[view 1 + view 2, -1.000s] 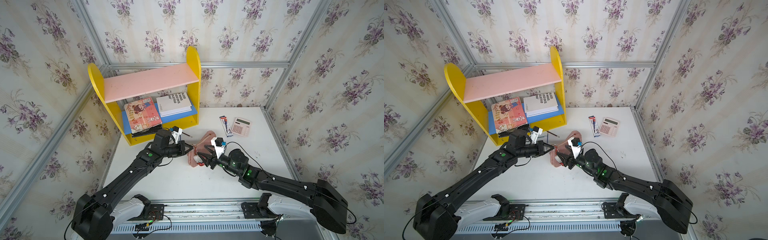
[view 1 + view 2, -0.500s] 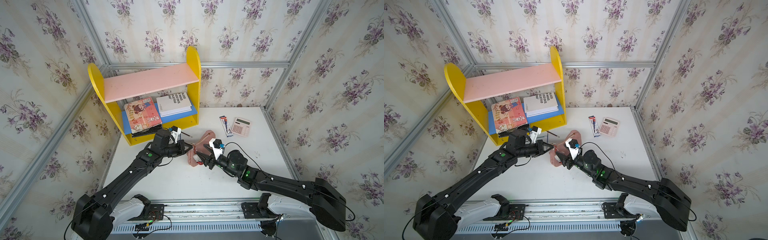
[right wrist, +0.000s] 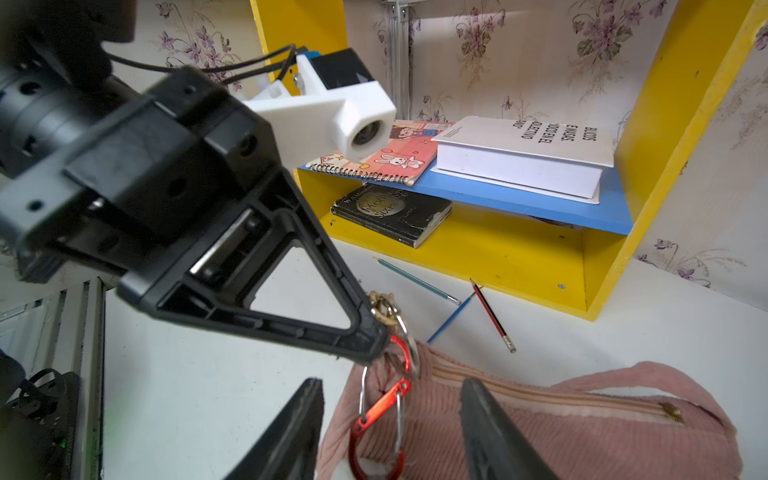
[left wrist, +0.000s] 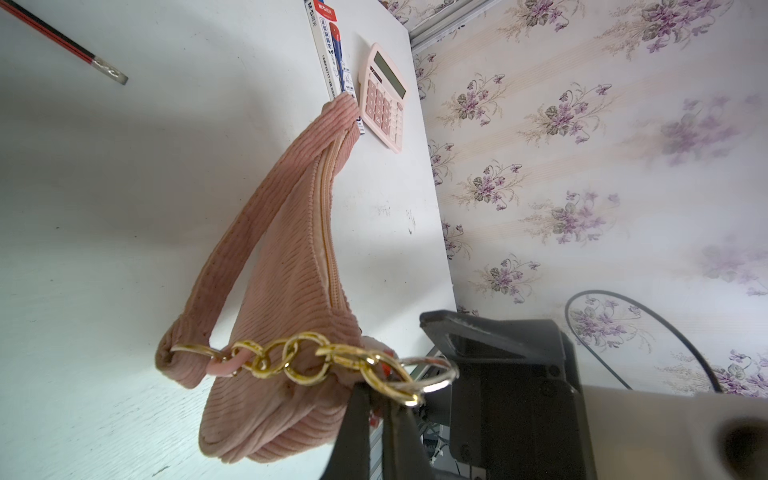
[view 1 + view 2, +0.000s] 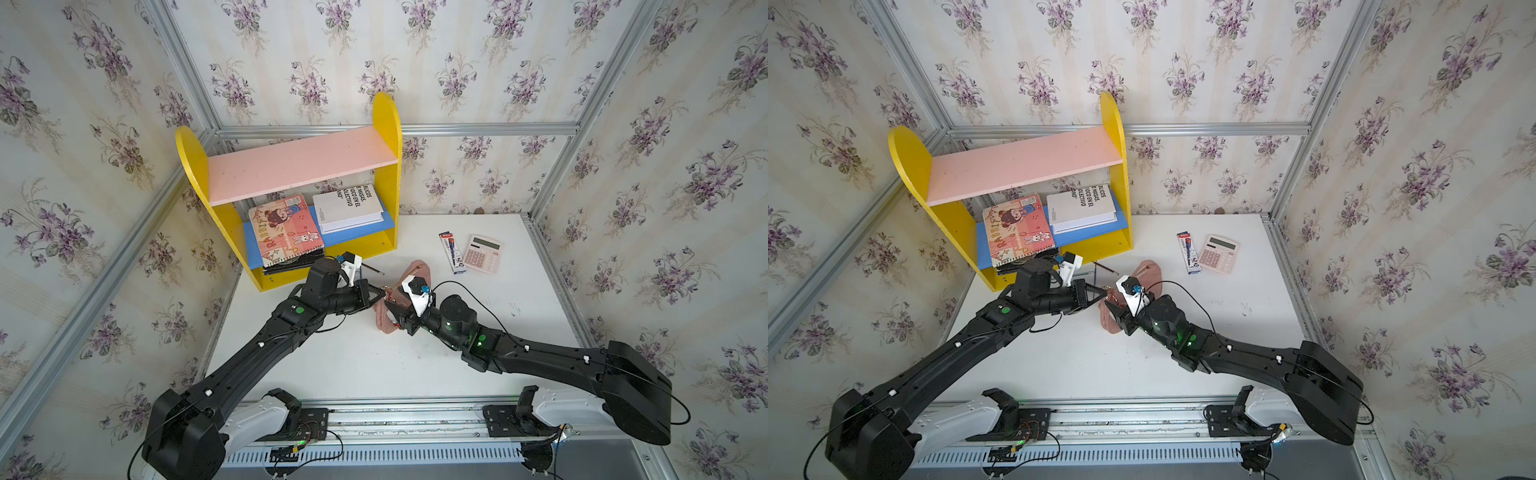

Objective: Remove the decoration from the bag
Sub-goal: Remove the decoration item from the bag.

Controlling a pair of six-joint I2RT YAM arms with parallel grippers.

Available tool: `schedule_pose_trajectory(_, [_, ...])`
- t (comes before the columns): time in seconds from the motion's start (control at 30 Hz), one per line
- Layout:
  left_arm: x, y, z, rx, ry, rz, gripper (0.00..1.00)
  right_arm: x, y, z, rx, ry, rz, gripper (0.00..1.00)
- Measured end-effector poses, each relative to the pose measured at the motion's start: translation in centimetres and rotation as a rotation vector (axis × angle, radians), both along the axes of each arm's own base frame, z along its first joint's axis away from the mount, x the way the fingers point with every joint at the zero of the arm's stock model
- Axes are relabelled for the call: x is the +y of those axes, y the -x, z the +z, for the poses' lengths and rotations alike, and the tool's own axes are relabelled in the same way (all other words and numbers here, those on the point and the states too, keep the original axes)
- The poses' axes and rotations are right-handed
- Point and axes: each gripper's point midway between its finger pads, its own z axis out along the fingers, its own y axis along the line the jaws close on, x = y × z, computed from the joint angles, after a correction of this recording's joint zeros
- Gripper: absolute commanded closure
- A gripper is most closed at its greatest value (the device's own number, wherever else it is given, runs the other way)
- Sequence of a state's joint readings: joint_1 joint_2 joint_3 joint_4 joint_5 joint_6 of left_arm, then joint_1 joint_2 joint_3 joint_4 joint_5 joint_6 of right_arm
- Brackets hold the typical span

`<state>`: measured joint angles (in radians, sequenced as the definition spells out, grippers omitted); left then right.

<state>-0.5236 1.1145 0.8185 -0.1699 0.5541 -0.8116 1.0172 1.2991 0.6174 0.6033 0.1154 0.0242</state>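
The pink corduroy bag (image 5: pixel 418 270) (image 5: pixel 1150 270) lies mid-table, zip side up in the left wrist view (image 4: pixel 286 249). My left gripper (image 5: pixel 382 291) (image 4: pixel 376 390) is shut on the gold chain (image 4: pixel 291 353) at the bag's near end, holding it raised. A silver ring (image 4: pixel 432 374) hangs from that chain. Of the decoration I see its red metal clasp (image 3: pixel 380 419), dangling from the ring against the bag (image 3: pixel 582 436); its plush body is almost wholly hidden. My right gripper (image 5: pixel 390 309) (image 3: pixel 392 386) is open, one finger on each side of the clasp, not touching it.
A yellow shelf (image 5: pixel 388 166) with books (image 5: pixel 286 228) stands at the back left. Loose pencils (image 3: pixel 492 316) lie on the table in front of it. A pen box (image 5: pixel 453 253) and a pink calculator (image 5: pixel 482 254) lie at the back right.
My right gripper has crept left toward the left gripper and the bag's chain end, its jaws narrowing a little. The left arm and the bag have held still.
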Motion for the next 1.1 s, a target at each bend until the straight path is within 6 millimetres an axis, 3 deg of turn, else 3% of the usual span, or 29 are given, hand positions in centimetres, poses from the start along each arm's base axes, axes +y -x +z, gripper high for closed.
schedule_pose_trajectory(0.2, [0.0,0.1,0.2,-0.004,0.003,0.001,1.00,0.6,-0.2,-1.1,0.022,0.031,0.003,0.51])
schedule_pose_trajectory(0.53, [0.0,0.0,0.1,-0.003,0.005,0.003,1.00,1.1,-0.5,-1.1,0.050,0.020,-0.002,0.69])
schedule_pose_trajectory(0.77, [0.1,-0.1,0.2,-0.007,0.004,0.008,1.00,1.3,-0.7,-1.3,0.066,0.021,-0.010,0.66])
schedule_pose_trajectory(1.1, [0.1,0.0,0.0,-0.003,0.008,0.013,1.00,1.3,-0.7,-1.7,0.096,0.013,-0.019,0.76])
